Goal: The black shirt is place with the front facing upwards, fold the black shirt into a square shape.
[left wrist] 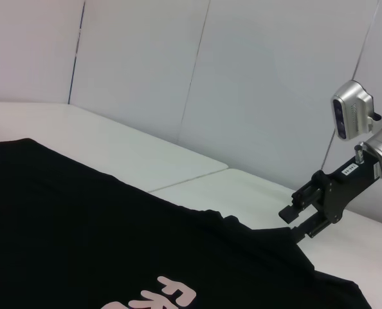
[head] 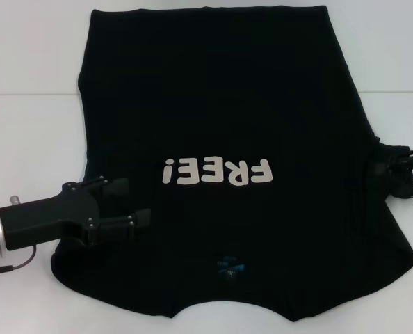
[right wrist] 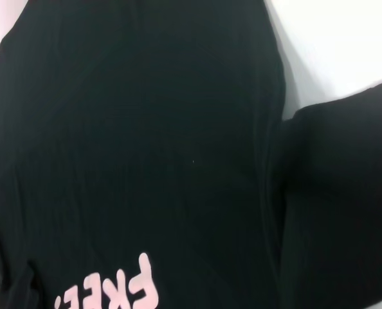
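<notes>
1. Across most of the white table (head: 26, 139) lies the black shirt (head: 220, 104), front up — its collar at the near edge, its hem toward the far edge, the white letters (head: 217, 171) reading upside down from the head view.
2. Both side edges still lie unfolded, so the cloth forms a broad panel; a small blue neck label (head: 231, 265) sits just inside the collar.
3. Over the shirt's near-left part hovers the left gripper (head: 133, 205), its two fingers spread apart with nothing between them.
4. At the right edge of the table the right gripper (head: 409, 174) sits against the shirt's right side. Whether it has hold of the cloth I cannot tell — black fingers merge with black fabric.
5. Handling, as I judge it: thin, limp cotton, light, not fragile and not slippery. It will sag and crease wherever it is unsupported, and a doubled layer may slide apart.
6. Best hold, I think: pinch through both layers at the near corners by the collar — one gripper at each — so the panel lifts evenly.
</notes>
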### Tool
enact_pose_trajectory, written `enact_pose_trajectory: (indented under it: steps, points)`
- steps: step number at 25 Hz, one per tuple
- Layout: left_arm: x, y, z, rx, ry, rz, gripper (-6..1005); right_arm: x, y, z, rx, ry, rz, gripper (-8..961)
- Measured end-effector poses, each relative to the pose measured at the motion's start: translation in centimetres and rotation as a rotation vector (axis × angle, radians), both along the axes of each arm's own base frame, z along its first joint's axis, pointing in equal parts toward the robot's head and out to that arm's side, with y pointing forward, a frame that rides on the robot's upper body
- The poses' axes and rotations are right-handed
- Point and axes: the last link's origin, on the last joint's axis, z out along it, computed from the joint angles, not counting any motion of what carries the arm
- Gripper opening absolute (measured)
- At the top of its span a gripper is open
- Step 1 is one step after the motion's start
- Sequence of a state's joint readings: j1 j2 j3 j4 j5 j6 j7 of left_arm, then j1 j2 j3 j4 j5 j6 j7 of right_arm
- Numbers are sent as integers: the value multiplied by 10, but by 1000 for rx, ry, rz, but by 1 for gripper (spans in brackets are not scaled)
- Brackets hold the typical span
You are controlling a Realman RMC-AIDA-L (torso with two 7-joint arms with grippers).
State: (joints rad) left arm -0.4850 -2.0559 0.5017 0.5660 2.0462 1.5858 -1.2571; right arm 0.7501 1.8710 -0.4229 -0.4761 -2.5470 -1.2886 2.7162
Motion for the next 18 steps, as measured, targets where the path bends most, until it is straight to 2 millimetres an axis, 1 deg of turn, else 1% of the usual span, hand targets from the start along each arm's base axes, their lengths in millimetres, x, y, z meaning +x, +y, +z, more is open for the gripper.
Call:
enact_pose_trajectory:
  steps: [12, 18]
  points:
    - [0, 0, 0, -2, -2, 5, 862, 5, 3, -4, 28, -29, -13, 620]
    - [0, 0, 0, -2, -2, 3, 862, 1, 6, -8, 20, -41, 11, 609]
